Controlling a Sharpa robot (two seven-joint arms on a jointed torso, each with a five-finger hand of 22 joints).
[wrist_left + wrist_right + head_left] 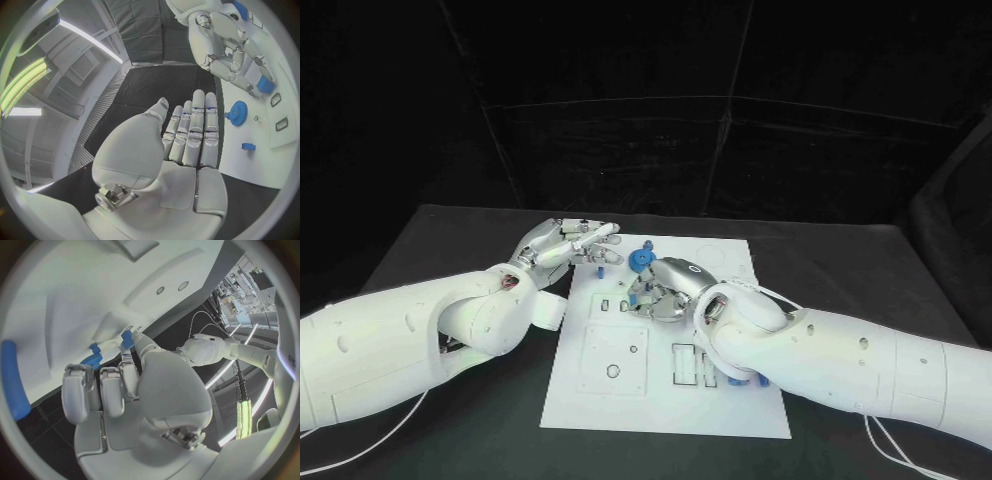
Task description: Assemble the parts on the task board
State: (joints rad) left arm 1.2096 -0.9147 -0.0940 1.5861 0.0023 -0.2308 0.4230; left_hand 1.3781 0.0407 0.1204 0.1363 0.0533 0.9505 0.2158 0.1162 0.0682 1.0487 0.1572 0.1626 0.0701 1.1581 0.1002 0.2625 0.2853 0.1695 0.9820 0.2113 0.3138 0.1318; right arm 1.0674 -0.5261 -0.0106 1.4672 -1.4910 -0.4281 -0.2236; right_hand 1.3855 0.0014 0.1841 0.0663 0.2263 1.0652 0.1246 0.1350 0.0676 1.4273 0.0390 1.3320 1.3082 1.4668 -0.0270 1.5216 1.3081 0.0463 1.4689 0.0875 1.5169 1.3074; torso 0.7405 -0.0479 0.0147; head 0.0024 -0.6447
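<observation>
The white task board (661,405) lies in the middle of the black table. A blue gear (640,260) stands near its far end, also seen as the gear (237,111) and the gear (92,359). My right hand (664,287) is bent down over the board just in front of the gear, fingers curled, its fingertips pinching a small blue part (265,86), the same part (127,338). My left hand (568,244) hovers open at the board's far-left corner, its fingers (192,131) straight and together, holding nothing. Another small blue part (248,146) lies on the board near it.
A long blue piece (12,380) lies on the board beside my right forearm (834,360), partly hidden under it. Several cut-outs and slots (684,362) mark the board's near half. Black table (459,235) surrounds the board.
</observation>
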